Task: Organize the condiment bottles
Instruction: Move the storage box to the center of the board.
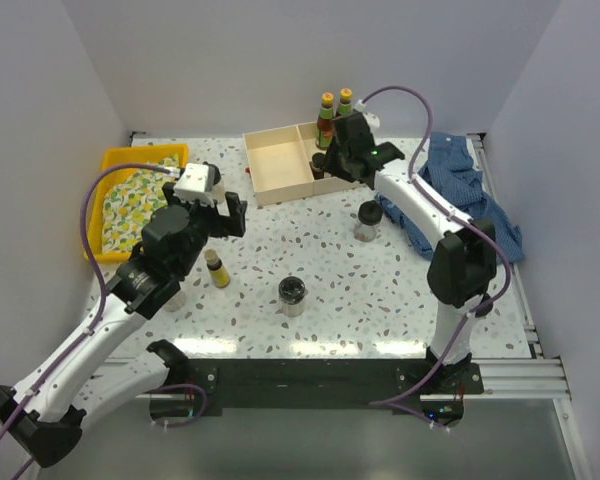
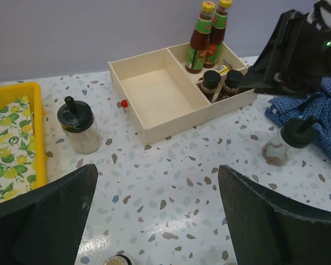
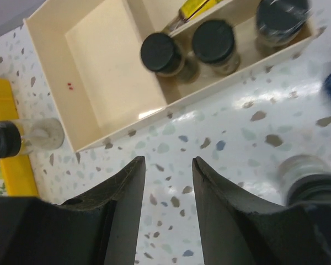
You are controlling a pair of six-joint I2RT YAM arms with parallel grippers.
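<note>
Slim red sauce bottles (image 2: pixel 198 44), green labels unreadable, stand in the pale wooden divided box (image 2: pixel 171 124); left claw (image 2: pixel 157 187) spread wide, right claw (image 3: pixel 168 165) narrowly parted, both empty.

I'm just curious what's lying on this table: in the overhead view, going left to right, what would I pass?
From the left: yellow tray → small yellow bottle → black-lidded jar → second black-lidded jar → blue cloth. I left out the wooden box, which stretches across the middle.

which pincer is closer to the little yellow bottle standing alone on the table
Left. The left pincer hovers just beyond the yellow bottle; the right pincer is far off at the wooden box.
</note>
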